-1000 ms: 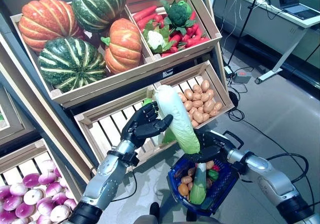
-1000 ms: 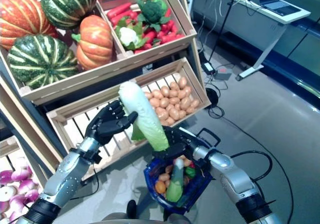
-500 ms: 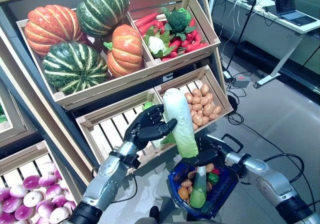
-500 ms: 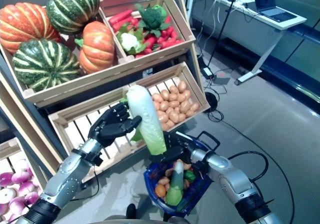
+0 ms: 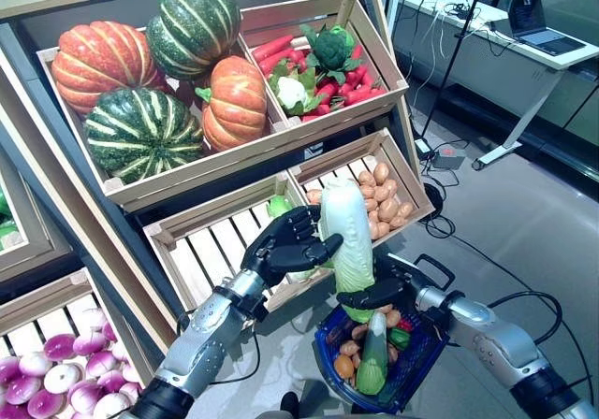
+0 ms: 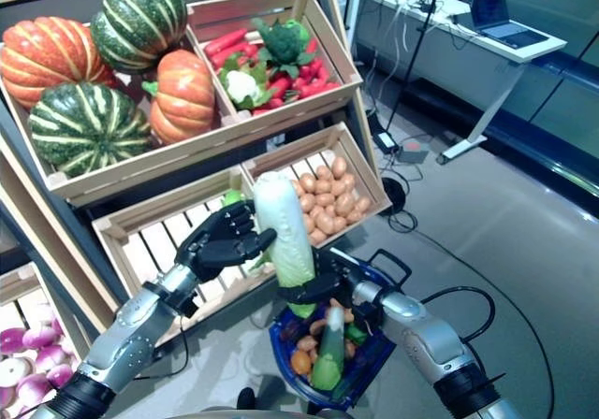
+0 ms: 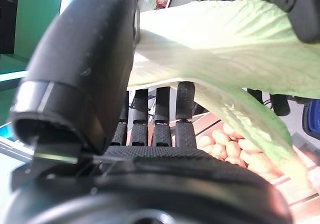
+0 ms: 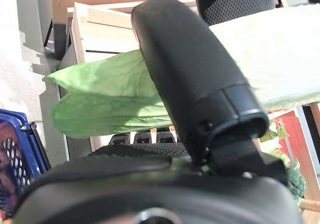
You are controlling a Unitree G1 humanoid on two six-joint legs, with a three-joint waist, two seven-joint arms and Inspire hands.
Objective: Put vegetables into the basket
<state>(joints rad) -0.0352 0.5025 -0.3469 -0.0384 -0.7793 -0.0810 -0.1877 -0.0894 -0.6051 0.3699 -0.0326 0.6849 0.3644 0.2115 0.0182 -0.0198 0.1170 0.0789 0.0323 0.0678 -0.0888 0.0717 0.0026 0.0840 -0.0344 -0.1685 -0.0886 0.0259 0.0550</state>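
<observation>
My left hand (image 5: 290, 246) is shut on a long white and pale green cabbage (image 5: 348, 232) and holds it nearly upright, leafy end down, above the blue basket (image 5: 423, 339) on the floor. In the left wrist view the thumb (image 7: 85, 69) presses on the cabbage (image 7: 225, 49). My right hand (image 5: 374, 296) is above the basket's far rim, fingers straight, right under the cabbage's leafy end (image 8: 110, 99), which lies between its thumb (image 8: 190, 74) and its fingers. In the basket lie a long green and yellow vegetable (image 5: 372, 358) and small orange and brown round ones (image 5: 344, 363).
A wooden stand of slanted crates (image 5: 225, 171) rises right behind the hands and the basket. A white desk (image 5: 524, 50) with a laptop stands at the far right. Cables lie on the grey floor (image 5: 524, 223) to the basket's right.
My left hand has carried the cabbage to the right and stood it more upright over the basket. My right hand has stayed under its leafy end. The camera has shifted a little.
</observation>
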